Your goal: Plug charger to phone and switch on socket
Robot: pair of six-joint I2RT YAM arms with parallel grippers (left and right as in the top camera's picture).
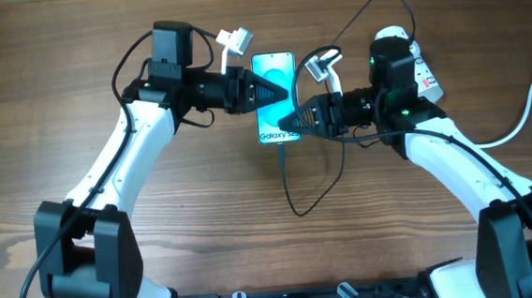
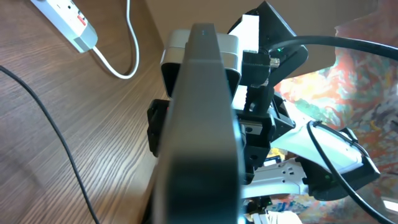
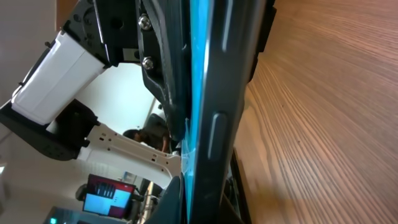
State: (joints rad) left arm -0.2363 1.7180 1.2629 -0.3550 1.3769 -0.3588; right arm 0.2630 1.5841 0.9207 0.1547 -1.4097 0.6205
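"Right wrist view first. What sits nearest your fingers?"

"The phone [image 3: 202,93], seen edge-on. Its cyan face is a thin bright line running top to bottom through the picture, and the side buttons face the lens. My right hand [image 1: 283,123] is pinched narrow on it, just above the Galaxy strip."

"And the other one?"

"My left hand [image 1: 284,93] comes in from the opposite side and is closed on the same phone at about mid-length. Its own camera shows a dark slab on edge, with the socket, the tabletop and my right arm around it."

"Which way does the phone point?"

"From overhead, its long axis runs straight away from my base. The screen faces up, and the Galaxy end is toward me. Both arms meet it crosswise, with their tips close together over the screen."

"The charger?"

"The charger [image 1: 287,185] comes out from the Galaxy end and drops toward me in a loop. It then bends back up under my right forearm. My right hand leaves the plug in view, and it looks seated."

"Room to move?"

"There is bare tabletop [image 1: 57,107] on the near side between my arms and out to the left. Farther off, the socket [image 1: 427,79] lies just behind my right wrist. It is partly covered, with red showing. Its white cord [image 2: 132,37] curls away across the wood toward the far right."
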